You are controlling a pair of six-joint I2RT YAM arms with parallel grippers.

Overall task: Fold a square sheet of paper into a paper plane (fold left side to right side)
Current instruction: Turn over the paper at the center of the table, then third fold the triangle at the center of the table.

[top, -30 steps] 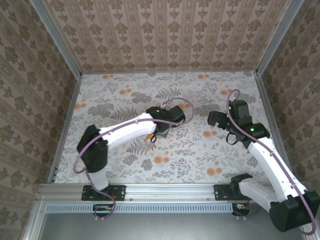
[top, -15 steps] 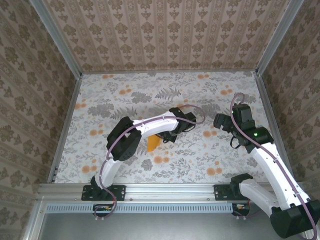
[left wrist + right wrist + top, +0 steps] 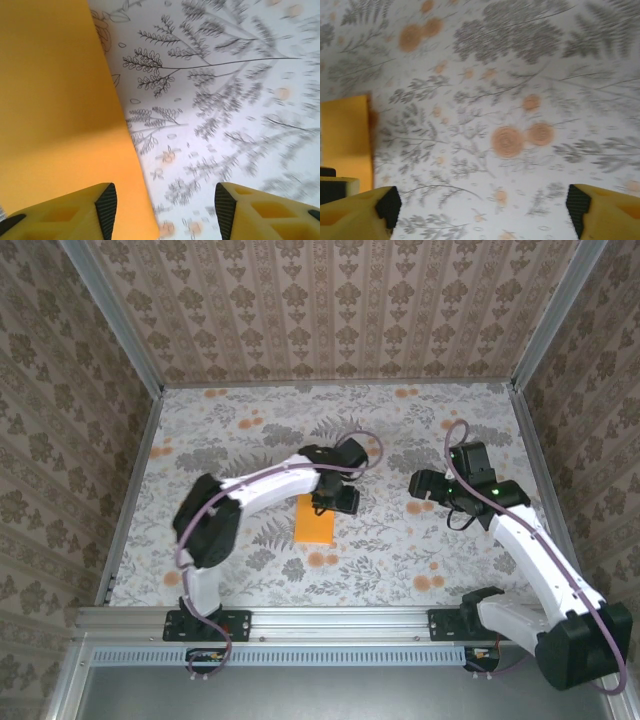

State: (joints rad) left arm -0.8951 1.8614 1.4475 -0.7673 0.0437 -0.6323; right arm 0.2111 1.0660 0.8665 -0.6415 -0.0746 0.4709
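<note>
Left claw (image 3: 162, 202) has shifted rightward; one orange sheet (image 3: 314, 521) lies flat.

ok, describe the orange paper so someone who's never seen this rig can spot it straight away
Start at the flat floral cloth, then find the left arm's gripper near its middle. The orange paper lies flat on the cloth, just on the near side of that gripper. It is a solid, bright orange, straight-edged rectangle, unlike the small, pale, round flower blotches printed around it.
</note>
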